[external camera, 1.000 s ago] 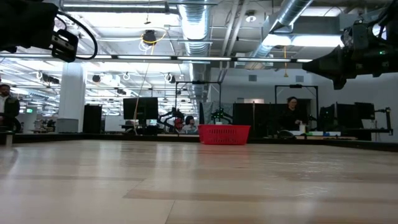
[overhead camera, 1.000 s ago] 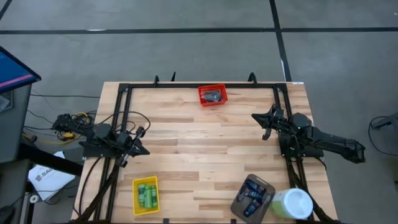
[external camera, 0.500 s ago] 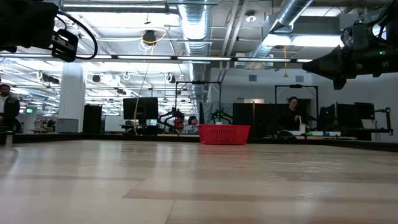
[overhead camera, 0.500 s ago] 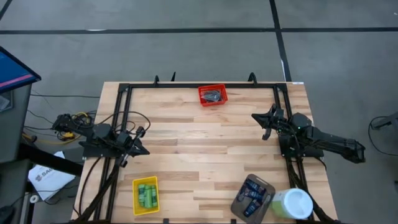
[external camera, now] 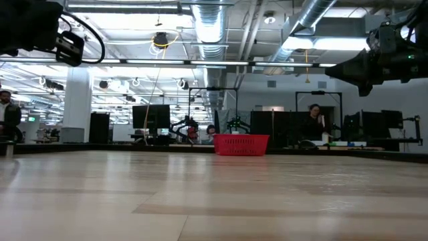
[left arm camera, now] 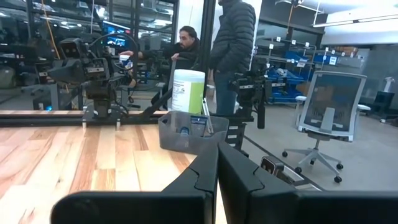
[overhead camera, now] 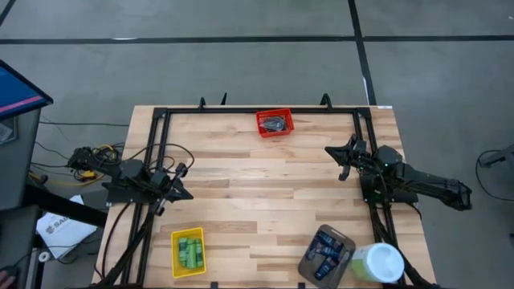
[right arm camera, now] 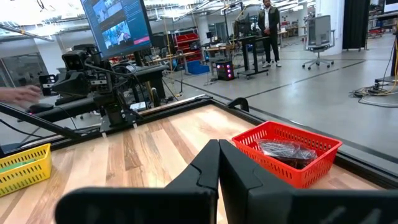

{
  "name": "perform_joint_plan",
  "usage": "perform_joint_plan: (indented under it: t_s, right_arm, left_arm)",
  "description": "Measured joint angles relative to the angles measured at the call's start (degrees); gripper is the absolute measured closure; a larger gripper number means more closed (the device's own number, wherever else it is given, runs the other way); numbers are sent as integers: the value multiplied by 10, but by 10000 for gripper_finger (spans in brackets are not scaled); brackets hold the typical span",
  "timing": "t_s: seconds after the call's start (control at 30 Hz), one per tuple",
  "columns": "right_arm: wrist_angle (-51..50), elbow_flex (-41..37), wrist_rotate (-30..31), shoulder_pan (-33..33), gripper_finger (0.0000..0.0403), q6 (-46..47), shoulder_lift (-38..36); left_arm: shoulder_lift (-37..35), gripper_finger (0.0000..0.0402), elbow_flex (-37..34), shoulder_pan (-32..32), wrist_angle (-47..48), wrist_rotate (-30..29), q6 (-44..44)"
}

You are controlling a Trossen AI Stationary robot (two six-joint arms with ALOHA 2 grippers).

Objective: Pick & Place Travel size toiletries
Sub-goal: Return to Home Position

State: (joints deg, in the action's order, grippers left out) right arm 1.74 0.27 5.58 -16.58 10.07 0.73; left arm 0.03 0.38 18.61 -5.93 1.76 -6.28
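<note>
Green bottles (overhead camera: pixel 190 250) lie in a yellow bin (overhead camera: pixel 177 238) near the table's front left. Dark blue tubes (overhead camera: pixel 328 250) lie in a grey container (overhead camera: pixel 308 263) at the front right, which also shows in the left wrist view (left arm camera: pixel 186 134). Dark things in clear plastic rest in a red basket (overhead camera: pixel 286 132) at the far edge; the basket shows in the right wrist view too (right arm camera: pixel 286 152). My left gripper (overhead camera: pixel 189 195) hovers shut at the table's left side. My right gripper (overhead camera: pixel 331 151) hovers shut at the right side. Both stand level, above the wood, far from all the bins.
A big pale green and white tub (overhead camera: pixel 377 263) stands beside the grey container at the front right corner. A black frame (overhead camera: pixel 257 111) runs along the far edge and both sides of the table. People stand in the room beyond (left arm camera: pixel 233 43).
</note>
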Motion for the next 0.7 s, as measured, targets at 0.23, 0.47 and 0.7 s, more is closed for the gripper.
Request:
perform_joint_plan:
  t_s: [0.23,0.47,0.7]
  right_arm:
    - [0,0,0,0,403,0,0]
    - [0,0,0,0,403,0,0]
    - [0,0,0,0,403,0,0]
  left_arm:
    - [0,399,0,0,-2,0,0]
    - [0,399,0,0,-3,0,0]
    - [0,399,0,0,-6,0,0]
